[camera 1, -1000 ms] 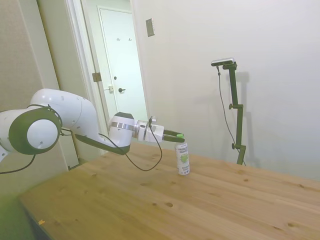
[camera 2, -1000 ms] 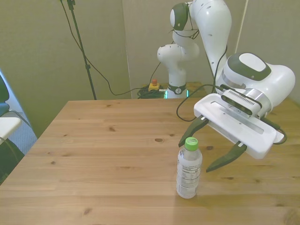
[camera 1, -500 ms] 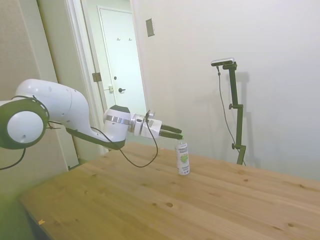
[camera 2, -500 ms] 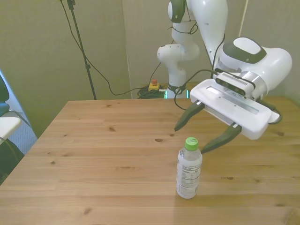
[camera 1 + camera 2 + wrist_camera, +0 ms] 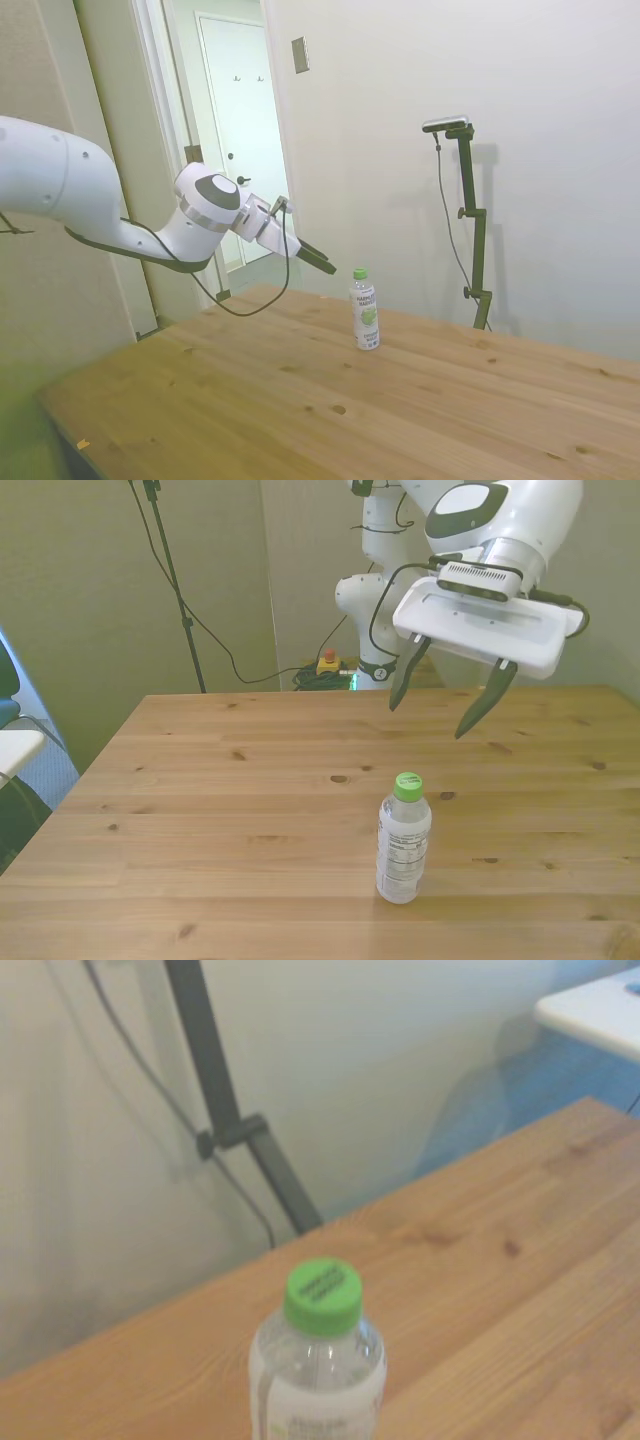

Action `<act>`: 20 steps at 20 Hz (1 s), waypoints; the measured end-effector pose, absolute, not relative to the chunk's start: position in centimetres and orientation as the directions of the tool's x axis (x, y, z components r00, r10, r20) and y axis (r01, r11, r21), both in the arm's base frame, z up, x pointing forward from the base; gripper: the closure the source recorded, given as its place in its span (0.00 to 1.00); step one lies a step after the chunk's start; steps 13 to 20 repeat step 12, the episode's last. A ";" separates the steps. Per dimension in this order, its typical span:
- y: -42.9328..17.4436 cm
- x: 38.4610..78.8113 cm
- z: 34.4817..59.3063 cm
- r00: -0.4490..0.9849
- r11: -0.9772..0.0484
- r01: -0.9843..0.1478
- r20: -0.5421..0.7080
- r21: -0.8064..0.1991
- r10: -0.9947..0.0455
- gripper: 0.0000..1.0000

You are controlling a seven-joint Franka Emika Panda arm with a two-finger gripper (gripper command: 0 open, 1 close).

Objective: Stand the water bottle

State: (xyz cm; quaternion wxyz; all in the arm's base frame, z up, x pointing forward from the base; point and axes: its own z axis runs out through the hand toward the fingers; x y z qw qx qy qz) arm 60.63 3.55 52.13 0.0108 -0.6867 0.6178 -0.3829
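The water bottle [image 5: 403,838] stands upright on the wooden table [image 5: 220,810], a small clear bottle with a green cap and a white label. It also shows upright in the side view as the water bottle [image 5: 364,310] and close up in the wrist view as the water bottle [image 5: 318,1355]. My gripper [image 5: 441,708] hangs open in the air above and behind the bottle, well apart from it, with nothing between its dark fingers. In the side view the gripper [image 5: 325,264] is left of the bottle's cap and slightly higher.
The robot's base [image 5: 372,610] stands behind the table's far edge with cables on the floor. A door [image 5: 243,130] shows at the back of the side view. A blue and white object [image 5: 10,730] sits off the table at the front view's left.
The open gripper has drawn back and risen away from the bottle's cap, which it flanked a second ago. The bottle has stayed upright in the same spot.
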 end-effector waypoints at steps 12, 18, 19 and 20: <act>3.4 56.6 49.2 0.406 -0.424 -0.874 0.123 -0.239 -0.906 0.00; 3.4 56.6 49.2 0.406 -0.424 -0.874 0.123 -0.239 -0.906 0.00; 3.4 56.6 49.2 0.406 -0.424 -0.874 0.123 -0.239 -0.906 0.00; 3.4 56.6 49.2 0.406 -0.424 -0.874 0.123 -0.239 -0.906 0.00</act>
